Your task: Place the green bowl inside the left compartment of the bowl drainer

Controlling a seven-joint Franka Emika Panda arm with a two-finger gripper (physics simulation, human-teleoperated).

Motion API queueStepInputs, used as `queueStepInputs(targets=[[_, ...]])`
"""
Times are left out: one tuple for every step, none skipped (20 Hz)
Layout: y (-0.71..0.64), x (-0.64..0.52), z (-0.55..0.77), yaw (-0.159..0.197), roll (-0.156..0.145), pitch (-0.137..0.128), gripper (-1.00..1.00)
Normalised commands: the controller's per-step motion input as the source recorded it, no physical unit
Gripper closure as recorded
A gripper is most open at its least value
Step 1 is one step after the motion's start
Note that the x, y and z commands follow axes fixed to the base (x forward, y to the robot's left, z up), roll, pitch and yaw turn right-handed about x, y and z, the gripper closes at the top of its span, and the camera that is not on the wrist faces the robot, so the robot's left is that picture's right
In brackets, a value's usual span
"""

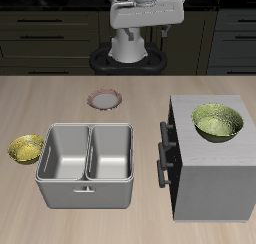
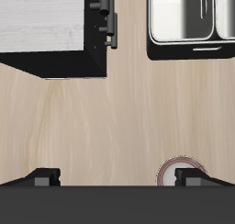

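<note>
The green bowl (image 1: 220, 123) stands upright on top of the tall grey box (image 1: 200, 178), apart from the bowl drainer (image 1: 88, 183). The drainer sits beside that box, nearer the table's front edge, and its left compartment (image 1: 66, 153) and the other well are both empty. In the wrist view my gripper (image 2: 117, 177) is open, fingers wide apart with nothing between them, hovering high over bare table at the back. A corner of the drainer (image 2: 188, 51) and the box (image 2: 46, 30) show there; the green bowl does not.
A small yellow bowl (image 1: 26, 148) sits beside the drainer on the side away from the box. A flat pink-rimmed plate (image 1: 105, 99) lies farther back, also seen by one fingertip as the plate (image 2: 174, 168). The box has dark handles (image 1: 166, 153) facing the drainer.
</note>
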Motion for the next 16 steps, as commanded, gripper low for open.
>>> queueStepInputs(targets=[[0.25, 0.23, 0.20, 0.002, -0.007, -0.019, -1.00], [0.16, 0.28, 0.19, -0.040, 0.008, 0.014, -1.00], [-0.14, -0.07, -0.03, 0.000, 0.000, 0.000, -1.00], [0.17, 0.24, 0.21, -0.018, -0.028, -0.029, -1.00], [0.23, 0.20, 0.18, -0.030, 0.020, -0.002, -1.00], [0.21, 0.19, 0.23, -0.005, -0.013, -0.010, -1.00], [0.20, 0.16, 0.21, -0.008, -0.006, -0.033, -1.00], [0.22, 0.22, 0.23, 0.008, 0.025, -0.012, -1.00], [-0.03, 0.01, 0.05, -0.001, -0.007, 0.000, -1.00], [0.22, 0.23, 0.33, -0.052, -0.008, 0.000, -1.00], [0.22, 0.18, 0.31, -0.016, 0.047, -0.033, -1.00], [0.20, 0.20, 0.36, 0.131, -0.020, -0.082, -1.00], [0.17, 0.29, 0.39, 0.030, 0.018, -0.054, -1.00], [0.07, 0.20, 0.34, -0.001, -0.035, -0.024, -1.00], [0.19, 0.25, 0.40, 0.070, 0.012, -0.040, -1.00], [0.13, 0.26, 0.42, 0.014, -0.012, -0.033, -1.00]])
